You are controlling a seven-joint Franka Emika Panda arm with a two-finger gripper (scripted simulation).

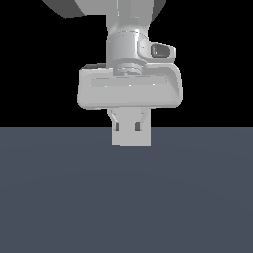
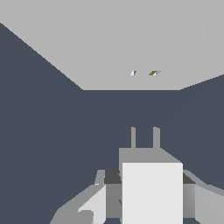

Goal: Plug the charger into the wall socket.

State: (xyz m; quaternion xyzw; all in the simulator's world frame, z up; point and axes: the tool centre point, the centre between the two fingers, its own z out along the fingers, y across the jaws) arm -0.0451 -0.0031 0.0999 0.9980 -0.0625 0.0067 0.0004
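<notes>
In the wrist view the charger (image 2: 152,192) is an off-white block with two thin prongs pointing away from me. My gripper (image 2: 151,186) is shut on it, with a grey finger (image 2: 98,203) on either side. Ahead of the prongs stands the wall socket (image 2: 109,48), a flat light-grey plate, with its two yellowish holes lying further along the prongs' line and a gap of dark floor between. In the exterior view the hand hangs just above the floor, the gripper (image 1: 129,129) points down, and the pale socket plate shows below it. There I cannot tell the charger apart.
A flat dark blue-grey floor (image 1: 126,197) lies all around, and it reaches up to the socket plate in the wrist view. The exterior view's background is black above the floor line.
</notes>
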